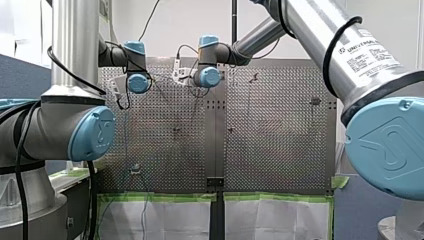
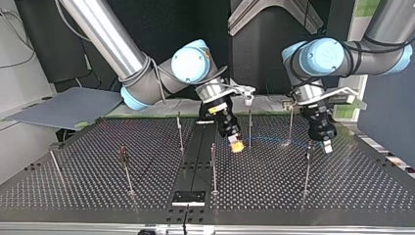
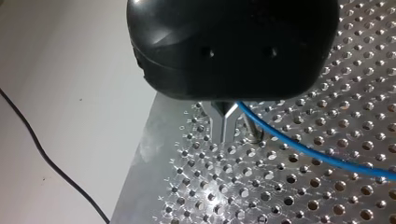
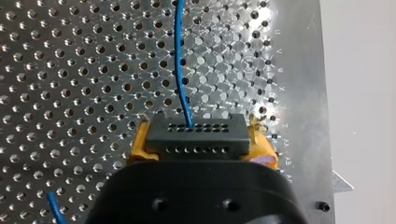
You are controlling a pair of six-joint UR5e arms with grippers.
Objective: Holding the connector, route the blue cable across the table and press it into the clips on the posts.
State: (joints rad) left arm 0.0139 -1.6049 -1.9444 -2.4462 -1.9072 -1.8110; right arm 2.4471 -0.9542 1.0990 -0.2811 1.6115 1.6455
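Note:
In the right wrist view my right gripper (image 4: 200, 140) has its yellow pads (image 4: 139, 144) shut on the dark grey connector (image 4: 196, 133). The blue cable (image 4: 180, 60) leaves the connector's face and runs ahead over the perforated plate. In the left wrist view my left gripper (image 3: 225, 133) has its metal fingers (image 3: 219, 121) shut, and the blue cable (image 3: 303, 150) comes out at them and trails off sideways. In the top view my right gripper (image 2: 237, 145) hangs near the middle. My left gripper (image 2: 327, 145) is to its right, and a faint blue cable (image 2: 274, 139) spans between them.
Thin upright posts stand on the perforated table (image 2: 342, 191): one (image 2: 250, 128) beside my right gripper, others (image 2: 291, 125) (image 2: 307, 169) near my left gripper. A post with a dark clip (image 2: 125, 159) stands at the top view's left. A black cable (image 3: 46, 154) lies off the plate's edge.

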